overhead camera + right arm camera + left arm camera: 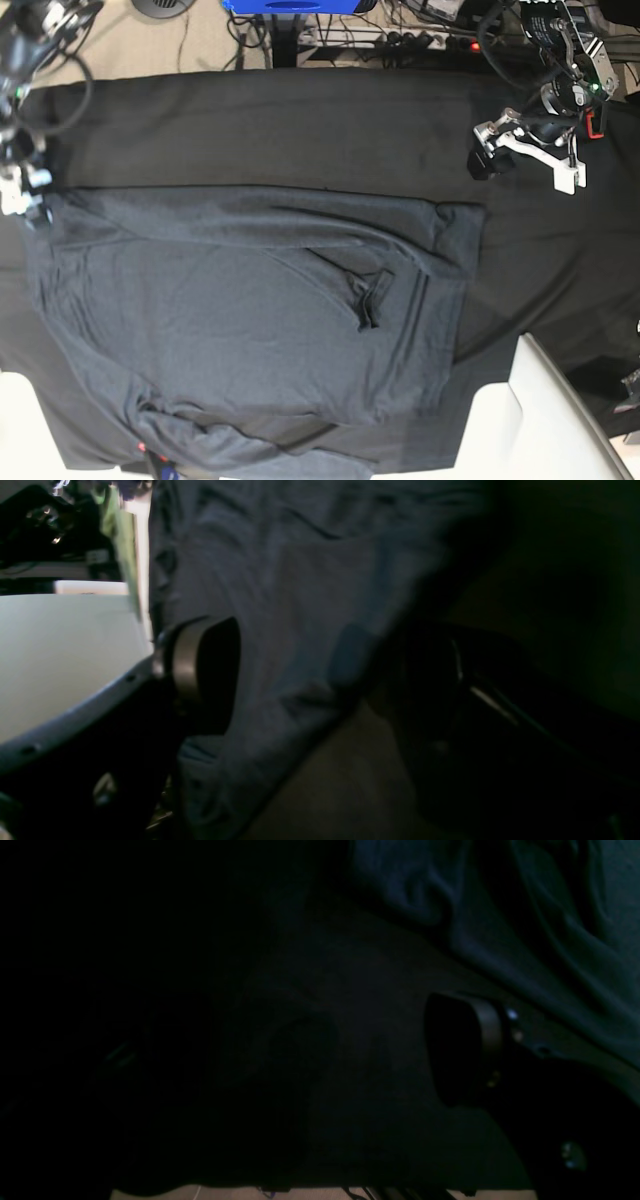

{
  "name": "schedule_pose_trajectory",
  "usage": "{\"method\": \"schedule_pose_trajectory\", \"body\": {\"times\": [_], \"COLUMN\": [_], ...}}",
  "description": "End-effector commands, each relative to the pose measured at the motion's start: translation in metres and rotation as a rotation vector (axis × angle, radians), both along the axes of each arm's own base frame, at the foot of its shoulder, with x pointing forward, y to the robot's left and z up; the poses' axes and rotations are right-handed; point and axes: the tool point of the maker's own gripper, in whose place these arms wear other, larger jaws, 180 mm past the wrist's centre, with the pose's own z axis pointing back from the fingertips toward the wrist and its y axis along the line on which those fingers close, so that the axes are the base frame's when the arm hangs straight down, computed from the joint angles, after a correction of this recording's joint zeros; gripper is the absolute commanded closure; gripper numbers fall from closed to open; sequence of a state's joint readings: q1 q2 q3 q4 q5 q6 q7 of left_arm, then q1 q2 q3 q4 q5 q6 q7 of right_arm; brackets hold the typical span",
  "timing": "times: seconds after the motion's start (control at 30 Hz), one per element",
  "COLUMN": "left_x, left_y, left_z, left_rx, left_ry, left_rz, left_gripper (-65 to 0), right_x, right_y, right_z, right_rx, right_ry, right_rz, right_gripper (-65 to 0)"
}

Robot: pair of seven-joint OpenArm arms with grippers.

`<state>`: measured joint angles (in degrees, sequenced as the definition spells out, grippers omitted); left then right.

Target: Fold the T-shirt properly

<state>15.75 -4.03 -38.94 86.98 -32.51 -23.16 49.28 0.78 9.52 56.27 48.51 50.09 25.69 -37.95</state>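
The T-shirt (pixel 250 310) lies spread on the black table cloth (pixel 280 120), slate-grey, with a small crease near its middle and a bunched sleeve at the bottom edge. My right gripper (pixel 25 195) is at the shirt's upper left corner. In the right wrist view its fingers (pixel 205 675) stand wide apart, and a fold of the T-shirt (pixel 300 605) runs between them; my right gripper (pixel 320 680) is open. My left gripper (pixel 483 160) hovers over bare cloth beyond the shirt's upper right corner. In the dim left wrist view my left gripper (pixel 280 1050) is open and empty, with the T-shirt (pixel 525 915) off to one side.
A white panel (pixel 545 425) juts in at the bottom right of the base view. Cables and a power strip (pixel 420 40) run along the floor past the table's far edge, beside a blue stand (pixel 290 6). The left arm's white bracket (pixel 545 155) hangs over the table's upper right.
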Motion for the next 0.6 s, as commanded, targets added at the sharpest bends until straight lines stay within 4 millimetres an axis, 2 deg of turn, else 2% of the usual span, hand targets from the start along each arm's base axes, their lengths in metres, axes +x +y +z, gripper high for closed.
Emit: {"method": "schedule_pose_trajectory", "body": {"times": [0.0, 0.13, 0.3, 0.57], "left_x": [0.006, 0.006, 0.006, 0.006], "left_y": [0.006, 0.006, 0.006, 0.006], "left_z": [0.009, 0.009, 0.009, 0.009], "left_rx": [0.017, 0.017, 0.017, 0.017], "left_ry": [-0.032, -0.032, -0.032, -0.032], "left_rz": [-0.003, -0.003, -0.003, -0.003], "left_gripper": [-65.0, -65.0, -65.0, -65.0], "right_x": [-0.017, -0.022, -0.02, 0.003], "right_y": [-0.013, -0.025, -0.024, -0.021], "right_z": [-0.009, -0.008, -0.008, -0.002], "right_rx": [-0.019, -0.014, -0.017, -0.009], "right_ry": [0.109, 0.155, 0.153, 0.114], "right_rz": [-0.014, -0.081, -0.076, -0.08], "right_gripper": [-47.7, -47.6, -47.6, -47.7]}}
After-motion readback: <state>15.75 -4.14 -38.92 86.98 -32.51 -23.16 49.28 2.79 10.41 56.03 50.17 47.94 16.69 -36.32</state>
